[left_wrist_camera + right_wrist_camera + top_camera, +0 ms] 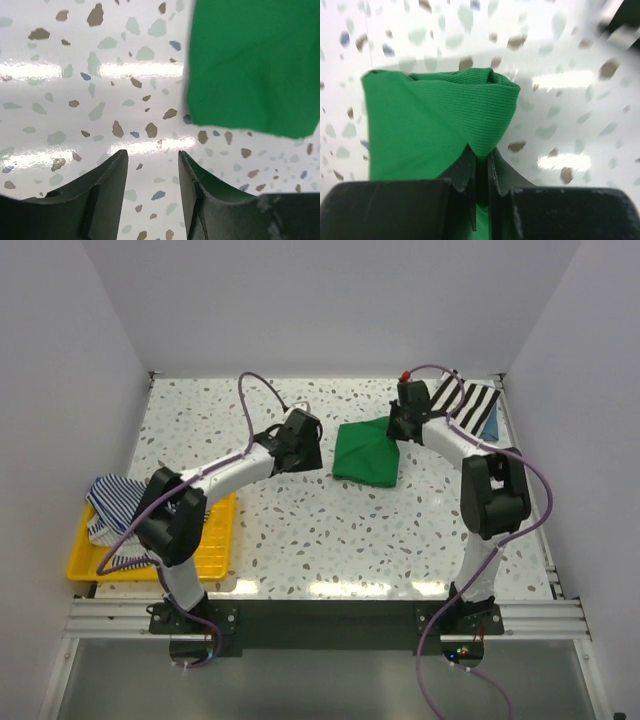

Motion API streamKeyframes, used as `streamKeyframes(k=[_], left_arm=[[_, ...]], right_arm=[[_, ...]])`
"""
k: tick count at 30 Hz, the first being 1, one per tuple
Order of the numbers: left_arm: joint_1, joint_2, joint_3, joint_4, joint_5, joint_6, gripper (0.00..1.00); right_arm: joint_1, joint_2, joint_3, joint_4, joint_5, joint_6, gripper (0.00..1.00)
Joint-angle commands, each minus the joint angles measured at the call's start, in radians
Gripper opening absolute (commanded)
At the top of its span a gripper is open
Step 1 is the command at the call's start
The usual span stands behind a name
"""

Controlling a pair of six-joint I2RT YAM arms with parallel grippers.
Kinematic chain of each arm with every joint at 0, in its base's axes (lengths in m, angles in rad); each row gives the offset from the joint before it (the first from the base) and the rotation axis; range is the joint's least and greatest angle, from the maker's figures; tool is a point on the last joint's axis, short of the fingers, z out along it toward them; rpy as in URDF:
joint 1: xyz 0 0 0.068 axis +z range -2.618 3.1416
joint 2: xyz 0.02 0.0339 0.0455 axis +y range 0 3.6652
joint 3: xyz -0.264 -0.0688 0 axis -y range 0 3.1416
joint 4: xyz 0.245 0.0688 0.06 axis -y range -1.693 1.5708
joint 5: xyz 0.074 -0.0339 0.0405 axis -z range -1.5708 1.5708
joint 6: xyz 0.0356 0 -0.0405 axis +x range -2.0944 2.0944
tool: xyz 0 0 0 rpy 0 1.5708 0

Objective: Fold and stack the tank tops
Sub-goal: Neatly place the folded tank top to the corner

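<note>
While right gripper (481,159) pinches green tank top (435,125) (corner) | left gripper (152,156) spread

You lose the green tank top (250,65) past the top and right edges of the left wrist view. From above, the left arm (180,515) covers part of the striped tank top (108,498) and the yellow tray (222,540). The right wrist view's upper right corner is blurred.

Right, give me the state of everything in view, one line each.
green tank top: folded, one fold pinched up.
right gripper: shut on the green tank top's fold.
left gripper: open, empty, beside the green tank top.
striped tank top: crumpled, unfolded, lying over the yellow tray's far left corner.
yellow tray: partly covered by the striped tank top.
</note>
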Motion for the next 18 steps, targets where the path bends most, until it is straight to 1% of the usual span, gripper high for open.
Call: streamKeyframes(k=[1, 2, 3, 5, 8, 13, 14, 18], left_arm=[[0.009, -0.125, 0.015, -0.030, 0.032, 0.055, 0.50], [0.009, -0.153, -0.003, -0.032, 0.033, 0.061, 0.50], [0.009, -0.165, -0.014, -0.029, 0.038, 0.078, 0.50], [0.014, -0.191, -0.032, -0.032, 0.042, 0.090, 0.50], [0.017, -0.213, -0.049, -0.040, 0.075, 0.107, 0.50], [0.019, -0.227, -0.051, -0.053, 0.101, 0.128, 0.50], [0.019, -0.227, -0.051, -0.055, 0.108, 0.128, 0.50], [0.020, -0.224, -0.049, -0.059, 0.130, 0.141, 0.49]], right_arm=[[-0.014, 0.047, 0.197, -0.157, 0.147, -0.154, 0.00], [-0.018, 0.070, 0.275, -0.176, 0.175, -0.190, 0.00], [-0.023, 0.088, 0.311, -0.212, 0.190, -0.207, 0.00], [-0.029, 0.127, 0.372, -0.231, 0.245, -0.253, 0.00], [-0.048, 0.164, 0.492, -0.254, 0.278, -0.302, 0.00], [-0.054, 0.233, 0.641, -0.309, 0.331, -0.409, 0.00], [-0.055, 0.246, 0.686, -0.318, 0.335, -0.421, 0.00], [-0.061, 0.309, 0.782, -0.351, 0.355, -0.463, 0.00]])
